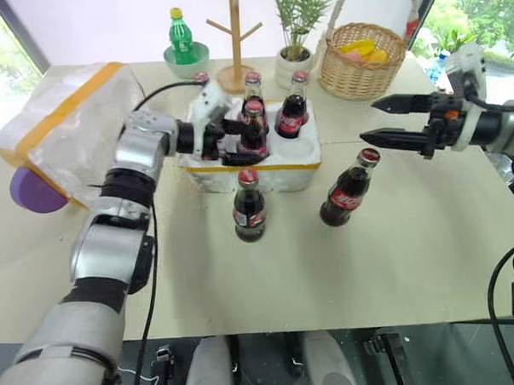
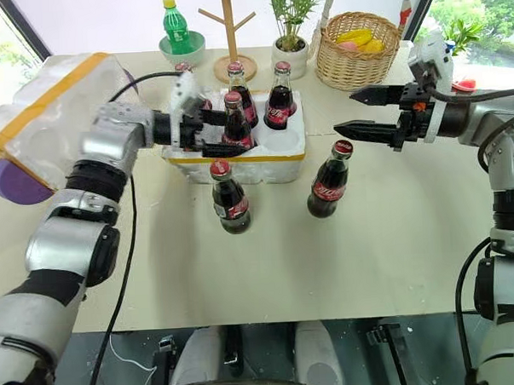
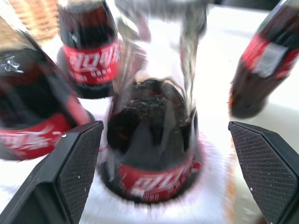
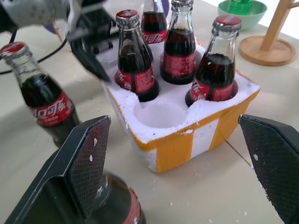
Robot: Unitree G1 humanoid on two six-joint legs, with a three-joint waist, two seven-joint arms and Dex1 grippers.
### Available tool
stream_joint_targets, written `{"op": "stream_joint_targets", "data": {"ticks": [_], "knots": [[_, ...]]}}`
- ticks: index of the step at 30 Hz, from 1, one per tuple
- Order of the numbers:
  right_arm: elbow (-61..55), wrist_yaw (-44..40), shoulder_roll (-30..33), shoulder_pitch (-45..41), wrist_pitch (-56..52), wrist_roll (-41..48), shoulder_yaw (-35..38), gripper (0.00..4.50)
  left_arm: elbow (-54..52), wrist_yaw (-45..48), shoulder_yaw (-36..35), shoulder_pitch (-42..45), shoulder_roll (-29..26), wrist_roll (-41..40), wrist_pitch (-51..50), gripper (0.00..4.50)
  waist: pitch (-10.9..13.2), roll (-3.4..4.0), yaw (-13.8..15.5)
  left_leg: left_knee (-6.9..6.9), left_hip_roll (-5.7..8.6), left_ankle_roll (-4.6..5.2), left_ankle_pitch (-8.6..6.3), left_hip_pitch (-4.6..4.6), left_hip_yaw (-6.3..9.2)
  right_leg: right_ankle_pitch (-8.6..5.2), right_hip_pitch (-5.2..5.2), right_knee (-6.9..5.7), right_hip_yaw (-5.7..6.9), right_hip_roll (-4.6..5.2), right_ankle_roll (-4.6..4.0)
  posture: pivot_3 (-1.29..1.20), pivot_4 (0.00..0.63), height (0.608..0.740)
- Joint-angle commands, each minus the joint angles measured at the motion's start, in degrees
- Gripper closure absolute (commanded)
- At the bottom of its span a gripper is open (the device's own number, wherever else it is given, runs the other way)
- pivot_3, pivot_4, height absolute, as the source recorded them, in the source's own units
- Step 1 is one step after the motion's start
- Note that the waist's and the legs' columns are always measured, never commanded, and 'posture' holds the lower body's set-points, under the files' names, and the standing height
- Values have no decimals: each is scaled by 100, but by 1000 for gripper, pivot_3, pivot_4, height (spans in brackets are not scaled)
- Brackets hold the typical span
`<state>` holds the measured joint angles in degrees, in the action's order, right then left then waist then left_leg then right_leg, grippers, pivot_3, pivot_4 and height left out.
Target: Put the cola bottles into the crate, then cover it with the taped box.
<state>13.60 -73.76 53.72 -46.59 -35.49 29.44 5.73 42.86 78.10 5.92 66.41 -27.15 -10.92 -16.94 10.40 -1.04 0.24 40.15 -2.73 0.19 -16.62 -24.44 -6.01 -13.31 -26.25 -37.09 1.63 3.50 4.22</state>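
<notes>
Left gripper (image 1: 238, 140) spread wide around a cola bottle (image 1: 253, 124) just seated in the crate (image 1: 264, 162), not gripping. Right gripper (image 1: 389, 121) wide, empty, above an upright bottle (image 1: 348, 188) on the bench (image 1: 396, 255). Four loaded, two left; next, probably grab the left-hand one, just in front of the crate. Taped box (image 1: 62, 124) waits left.

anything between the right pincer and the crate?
No object. In the right eye view, bare tabletop separates the open right pincer from the crate; the nearest loose cola bottle stands below that gap.
</notes>
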Motion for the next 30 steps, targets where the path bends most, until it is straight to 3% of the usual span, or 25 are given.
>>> {"op": "stream_joint_targets", "data": {"ticks": [1, 6, 9, 19, 30], "knots": [[14, -317, 229, -344, 94, 87, 158, 0, -1540, 666, -330, -211, -730, -651, -950, 14, 0, 1, -24, 0, 0, 0, 0, 1, 0, 0, 1, 0, 0, 0, 0, 0, 150, 740], [-198, -878, 381, -679, -164, 348, 94, 0, -3791, 1308, -237, -1342, -1836, -1390, -2141, 14, -2, 5, -100, -2, -2, -2, 1, 7, 5, 0, 4, -1, -9, 2, 0, 0, 150, 740], [-462, -1287, 547, -724, -349, 498, 2, 0, -4542, 1267, -142, -1913, -2043, -1560, -2284, 14, -2, 4, -71, -1, -3, 1, -1, 9, 9, -1, 4, -4, -13, 3, -1, 0, 150, 740], [-871, -1386, 580, -730, -533, 570, 14, 0, -4405, 573, 526, -2290, -1453, -1073, -1649, 14, -2, 4, 47, 8, 2, 21, -12, 9, 2, 0, 12, -9, -8, 4, -2, 0, 150, 740], [-1152, -969, 558, -556, -746, 750, 250, 0, -3067, 14, 1199, -1947, -448, -214, -791, 14, -2, 4, 48, 8, 2, 19, -11, 9, 2, 0, 10, -9, -7, 2, -2, 0, 150, 740]]}}
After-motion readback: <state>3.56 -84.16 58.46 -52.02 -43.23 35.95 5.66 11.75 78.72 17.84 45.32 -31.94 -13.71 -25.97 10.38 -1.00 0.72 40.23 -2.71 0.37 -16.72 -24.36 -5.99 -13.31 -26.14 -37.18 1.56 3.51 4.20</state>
